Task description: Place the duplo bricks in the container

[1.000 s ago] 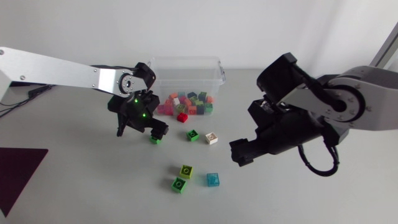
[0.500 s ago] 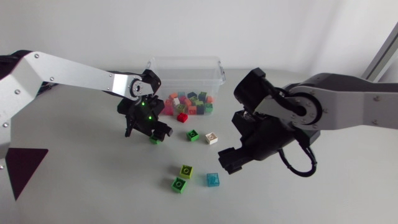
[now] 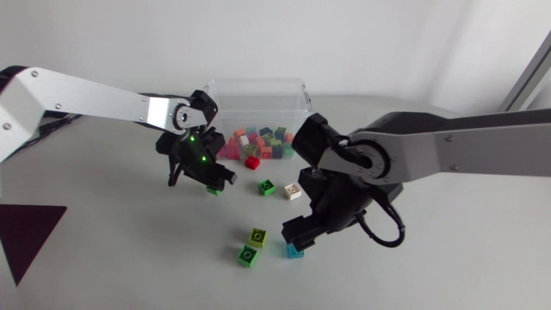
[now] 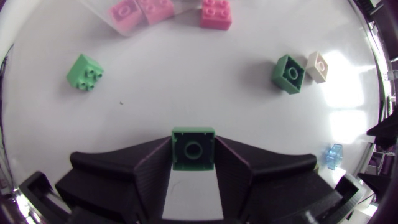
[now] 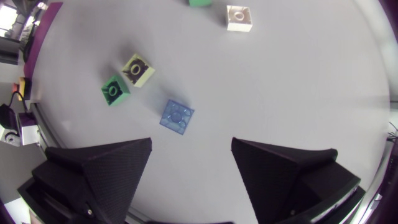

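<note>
My left gripper (image 3: pixel 212 182) is down at the table in front of the clear container (image 3: pixel 256 95). Its fingers press both sides of a green brick (image 4: pixel 193 148), which rests on the table. My right gripper (image 5: pixel 191 162) hangs open just over a translucent blue brick (image 5: pixel 176 117), which lies ahead of the fingers and free of them. In the head view that blue brick (image 3: pixel 294 251) peeks out under the right gripper (image 3: pixel 298 234). The container holds several coloured bricks (image 3: pixel 263 140).
Loose on the table are a dark green brick (image 3: pixel 267 187), a cream brick (image 3: pixel 293 191), a yellow-green brick (image 3: pixel 257 237), a green brick (image 3: pixel 247 255) and a red brick (image 3: pixel 252 162) by the container. A pale green brick (image 4: pixel 84 71) lies beside my left gripper.
My left gripper has shut on the green brick. My right arm has swung left and lowered until its gripper stands over the blue brick.
</note>
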### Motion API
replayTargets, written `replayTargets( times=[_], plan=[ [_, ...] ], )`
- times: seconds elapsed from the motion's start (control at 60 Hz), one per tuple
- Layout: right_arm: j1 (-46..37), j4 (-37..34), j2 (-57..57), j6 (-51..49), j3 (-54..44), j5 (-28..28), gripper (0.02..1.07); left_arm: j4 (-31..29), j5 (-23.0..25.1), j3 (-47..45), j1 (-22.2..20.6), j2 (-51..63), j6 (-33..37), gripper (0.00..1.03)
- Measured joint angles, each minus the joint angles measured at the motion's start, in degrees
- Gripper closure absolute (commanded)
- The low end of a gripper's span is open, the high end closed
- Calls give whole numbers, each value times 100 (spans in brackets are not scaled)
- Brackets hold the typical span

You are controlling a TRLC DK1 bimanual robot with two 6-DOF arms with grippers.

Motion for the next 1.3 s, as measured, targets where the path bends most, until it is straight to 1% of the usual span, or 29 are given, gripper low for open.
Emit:
replayTargets(
  times=[0.067,0.283,0.417,0.467,0.533,0.55,0.583,0.767,0.883,0.933,1.017,1.283,1.3],
  plan=[
    [26,-15,162,59,98,15,18,4,57,0,0,-243,0,72],
    [37,-417,715,494,614,275,18,17,81,0,0,-938,-7,72],
    [42,-728,953,765,896,249,18,15,81,0,-2,-1134,-28,72],
    [68,-809,1034,835,999,184,24,15,81,0,-2,-1176,-50,72],
    [153,-879,1154,914,1143,153,27,15,81,0,-9,-1191,-116,72],
    [168,-887,1180,918,1172,140,31,15,81,0,-13,-1191,-116,72],
    [227,-896,1257,951,1241,98,33,15,83,0,-13,-1191,-133,72],
    [431,-1005,1626,1108,1587,57,34,15,127,0,-13,-1191,-155,72],
    [431,-1038,1836,1215,1679,168,34,15,184,2,-11,-1191,-157,72],
    [402,-1047,1888,1250,1679,175,41,15,195,9,-7,-1193,-157,72],
    [361,-1045,1934,1292,1681,195,48,4,214,57,7,-1191,-157,72],
    [328,-1038,2109,1340,1681,210,48,-63,232,446,22,-1191,-203,72],
    [328,-1040,2124,1340,1681,210,50,-77,232,481,22,-1191,-232,72]
  ],
)
